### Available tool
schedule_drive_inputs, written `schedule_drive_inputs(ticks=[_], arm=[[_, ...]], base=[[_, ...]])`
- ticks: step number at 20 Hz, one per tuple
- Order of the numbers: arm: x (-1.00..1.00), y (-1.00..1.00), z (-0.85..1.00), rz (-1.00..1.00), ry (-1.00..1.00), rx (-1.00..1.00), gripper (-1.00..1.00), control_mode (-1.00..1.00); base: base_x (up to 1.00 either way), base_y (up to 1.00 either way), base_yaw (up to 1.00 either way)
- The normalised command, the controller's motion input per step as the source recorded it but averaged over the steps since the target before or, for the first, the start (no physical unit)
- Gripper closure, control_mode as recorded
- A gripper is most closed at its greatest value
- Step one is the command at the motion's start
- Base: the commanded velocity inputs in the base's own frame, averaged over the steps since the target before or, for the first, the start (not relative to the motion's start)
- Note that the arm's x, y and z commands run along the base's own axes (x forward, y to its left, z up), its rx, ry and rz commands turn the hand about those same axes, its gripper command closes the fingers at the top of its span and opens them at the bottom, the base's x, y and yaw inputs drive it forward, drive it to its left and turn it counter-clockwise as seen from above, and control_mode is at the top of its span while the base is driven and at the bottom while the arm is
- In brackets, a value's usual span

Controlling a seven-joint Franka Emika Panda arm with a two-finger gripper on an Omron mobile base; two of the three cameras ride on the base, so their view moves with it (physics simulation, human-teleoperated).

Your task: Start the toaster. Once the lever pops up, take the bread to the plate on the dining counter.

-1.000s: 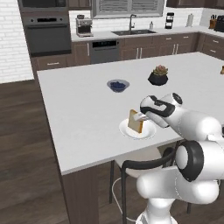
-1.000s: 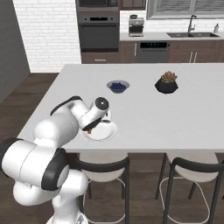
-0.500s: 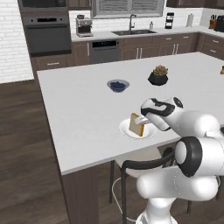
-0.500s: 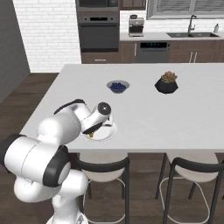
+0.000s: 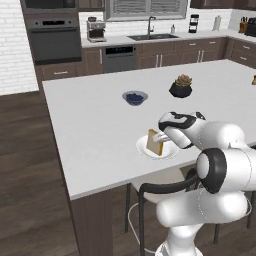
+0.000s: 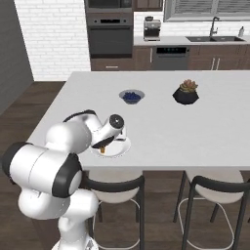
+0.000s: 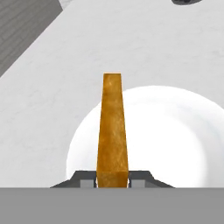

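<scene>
Over the small round white plate (image 5: 170,151) on the white-topped bench (image 5: 95,130), the pincer (image 7: 112,178) clenches the thin tan-orange bread slice (image 5: 153,142), edge-on, long axis running straight out from the pincer, ready for release.

Tan-orange bread (image 7: 112,131), white plate (image 7: 175,140), white dining counter (image 5: 95,130), grey bowl (image 5: 134,97) of blue.
</scene>
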Motion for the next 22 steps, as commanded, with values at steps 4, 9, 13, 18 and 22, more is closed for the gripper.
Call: schedule_drive_inputs(ticks=[4,9,13,18,22], arm=[[0.24,0.0,-0.02,0.01,0.0,0.0,1.0,-1.0],[0.11,0.0,-0.15,0.0,0.0,0.0,1.0,-1.0],[0.0,-0.08,-0.23,0.0,0.0,0.0,1.0,-1.0],[0.0,-0.09,-0.3,0.0,0.0,0.0,-1.0,-1.0],[0.0,-0.08,-0.21,0.0,0.0,0.0,-1.0,-1.0]], base=[[0.0,0.0,0.0],[0.0,0.0,0.0],[0.0,0.0,0.0],[0.0,0.0,0.0],[0.0,0.0,0.0]])
